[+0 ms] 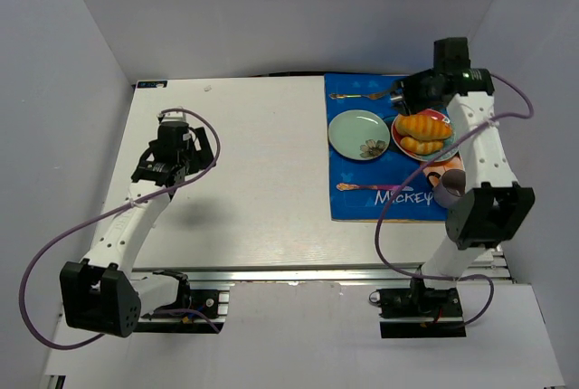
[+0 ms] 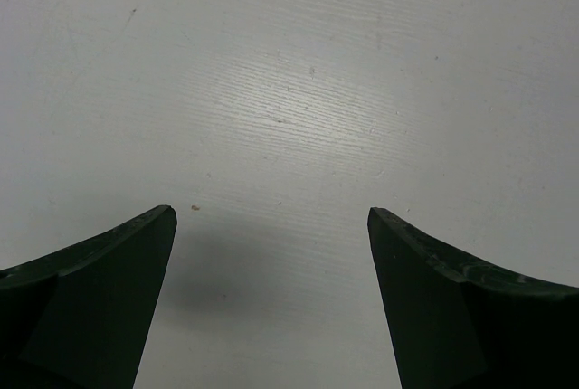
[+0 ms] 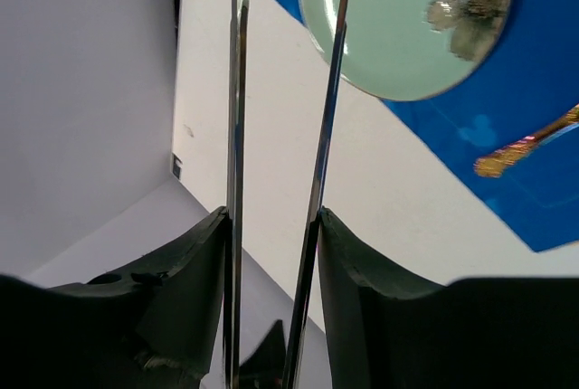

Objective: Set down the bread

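While bread (image 1: 423,123) lies on red plate (image 1: 395,135), my right gripper (image 3: 273,217) clamps metal tongs (image 3: 238,90); left gripper (image 2: 271,214) gapes wide over table (image 2: 289,63).

"Mickey", white lettering, on blue placemat (image 1: 362,208).
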Available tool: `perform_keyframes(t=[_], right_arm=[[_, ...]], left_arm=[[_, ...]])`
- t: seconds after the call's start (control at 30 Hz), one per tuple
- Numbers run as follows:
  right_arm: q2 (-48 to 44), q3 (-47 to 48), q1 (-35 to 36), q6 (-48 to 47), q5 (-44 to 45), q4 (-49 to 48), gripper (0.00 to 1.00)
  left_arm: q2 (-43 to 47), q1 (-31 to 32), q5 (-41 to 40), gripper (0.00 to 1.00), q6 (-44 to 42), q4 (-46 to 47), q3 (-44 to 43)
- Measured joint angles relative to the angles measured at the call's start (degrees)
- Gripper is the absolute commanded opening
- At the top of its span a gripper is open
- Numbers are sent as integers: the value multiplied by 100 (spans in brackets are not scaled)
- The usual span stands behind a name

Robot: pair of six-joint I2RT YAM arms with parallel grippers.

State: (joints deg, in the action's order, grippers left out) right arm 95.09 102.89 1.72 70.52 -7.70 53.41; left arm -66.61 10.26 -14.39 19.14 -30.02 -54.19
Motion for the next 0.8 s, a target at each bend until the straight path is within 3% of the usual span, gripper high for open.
perform_keyframes(t=[0.17, 0.57, 0.8], right_arm=[[614, 968, 511, 496, 621, 468, 48], [940, 1591, 876, 1375, 1552, 1823, 48], [1211, 1921, 1005, 1740, 1705, 1945, 48]], left_arm=[[-59, 0, 4, 98, -7, -7, -35], [17, 125, -7, 98, -109, -15, -114], [177, 428, -114, 98, -151, -15, -114]])
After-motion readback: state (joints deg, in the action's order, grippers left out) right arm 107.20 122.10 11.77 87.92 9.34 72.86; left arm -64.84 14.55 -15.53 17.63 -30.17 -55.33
